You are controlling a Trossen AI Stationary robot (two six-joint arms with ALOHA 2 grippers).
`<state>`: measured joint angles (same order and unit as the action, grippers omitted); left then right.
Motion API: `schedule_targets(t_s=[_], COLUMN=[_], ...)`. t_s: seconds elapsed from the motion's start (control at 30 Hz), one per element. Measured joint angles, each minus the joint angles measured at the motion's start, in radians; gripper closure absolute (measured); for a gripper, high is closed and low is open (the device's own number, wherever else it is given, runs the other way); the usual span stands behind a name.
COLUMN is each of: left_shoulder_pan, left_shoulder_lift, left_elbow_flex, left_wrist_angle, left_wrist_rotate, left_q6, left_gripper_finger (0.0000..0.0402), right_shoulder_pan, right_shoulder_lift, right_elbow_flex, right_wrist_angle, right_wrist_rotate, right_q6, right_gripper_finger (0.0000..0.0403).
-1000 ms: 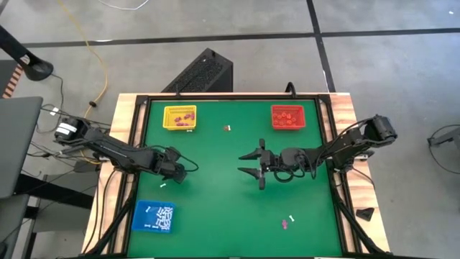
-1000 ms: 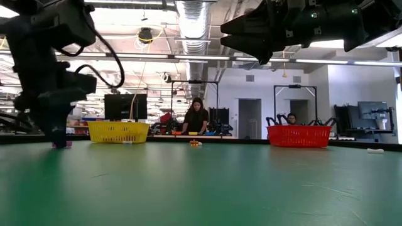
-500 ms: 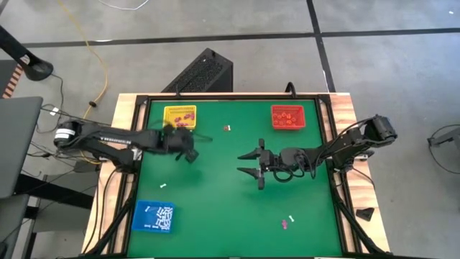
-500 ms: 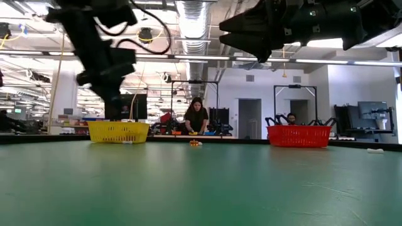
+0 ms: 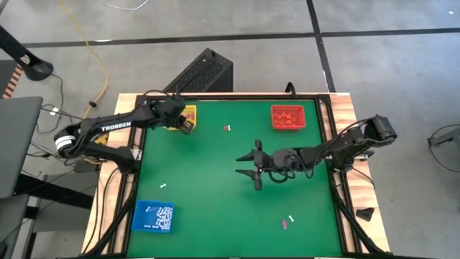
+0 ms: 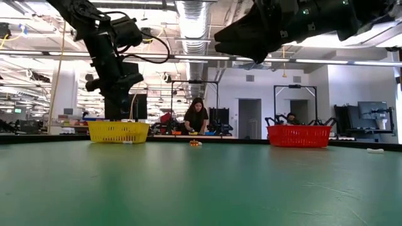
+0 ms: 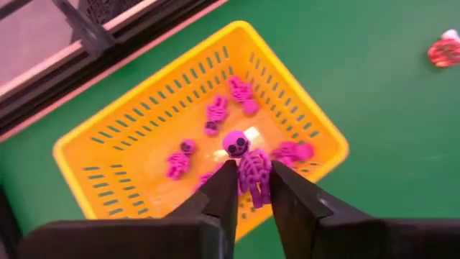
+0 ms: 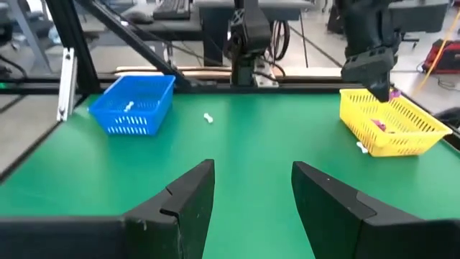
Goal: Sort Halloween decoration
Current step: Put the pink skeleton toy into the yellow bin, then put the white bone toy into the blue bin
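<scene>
Left gripper (image 7: 248, 191) hangs over the yellow tray (image 5: 169, 117) at the table's far-left corner, having swung there from the middle-left part of the mat (image 5: 215, 201) within about a sec. A purple skeleton trinket (image 7: 248, 164) sits between its fingers (image 7: 219, 191), skull poking out past the tips. The fingers look to be easing apart, but whether they've let go can't be told yet. More purple pieces (image 7: 215, 115) already lie in the tray below. Judging by this, the drop is imminent, i.e. one more purple item sorted.

Right gripper (image 5: 253, 167) waits mid-table, fingers about half open, holding nothing.

Still loose on the green mat: a white stick (image 5: 164, 185) near the left edge, a white piece (image 5: 291, 218) and a purple one (image 5: 284, 224) toward the near-right, and an orange-red bit (image 5: 227, 128) near the far edge between trays. Red tray (image 5: 287, 117) at far-right holds orange-red items; blue tray (image 5: 154, 217) at near-left corner holds white ones.

Beyond the table: open lab w/ overhead ducting (image 6: 191, 16), benches, a person (image 6: 196, 116) standing at a workstation.
</scene>
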<state>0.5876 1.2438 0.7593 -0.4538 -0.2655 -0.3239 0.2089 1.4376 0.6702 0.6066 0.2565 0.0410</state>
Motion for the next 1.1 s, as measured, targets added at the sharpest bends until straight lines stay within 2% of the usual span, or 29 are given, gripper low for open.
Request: schedule_targets(t_s=[0.2, 0.37, 0.43, 0.5, 0.57, 0.63, 0.87, 1.1], left_shoulder_pan=[0.043, 0.065, 0.058, 0.023, -0.029, -0.085, -0.216, -0.220], left_shoulder_lift=[0.000, 0.000, -0.004, -0.017, -0.018, -0.013, 0.091, 0.269], left_elbow_flex=[0.000, 0.000, 0.002, 0.003, 0.005, 0.005, 0.004, 0.004], left_wrist_angle=[-0.002, 0.003, 0.009, 0.039, 0.082, 0.083, 0.063, 0.076], left_wrist_rotate=[-0.004, 0.002, 0.039, 0.125, 0.218, 0.242, -0.003, -0.071], left_q6=[0.059, 0.081, 0.130, 0.186, 0.179, 0.143, 0.008, -0.183], left_gripper_finger=[0.0281, 0.0246, 0.0241, 0.0241, 0.0246, 0.0252, 0.0273, 0.0278], right_shoulder_pan=[-0.002, -0.002, -0.002, -0.002, -0.002, -0.002, -0.028, -0.028], right_shoulder_lift=[0.000, 0.000, 0.000, 0.000, 0.000, 0.000, 0.000, 0.000], right_elbow_flex=[0.023, 0.024, 0.024, 0.024, 0.024, 0.024, 0.024, 0.024], right_wrist_angle=[-0.079, -0.080, -0.081, -0.082, -0.093, -0.105, -0.130, -0.144], right_wrist_rotate=[0.001, 0.003, 0.004, 0.004, 0.004, 0.005, 0.008, 0.009], right_q6=[0.001, 0.003, 0.003, 0.003, 0.003, 0.002, 0.006, 0.020], right_gripper_finger=[0.0186, 0.0186, 0.0186, 0.0186, 0.0186, 0.0186, 0.0186, 0.0186])
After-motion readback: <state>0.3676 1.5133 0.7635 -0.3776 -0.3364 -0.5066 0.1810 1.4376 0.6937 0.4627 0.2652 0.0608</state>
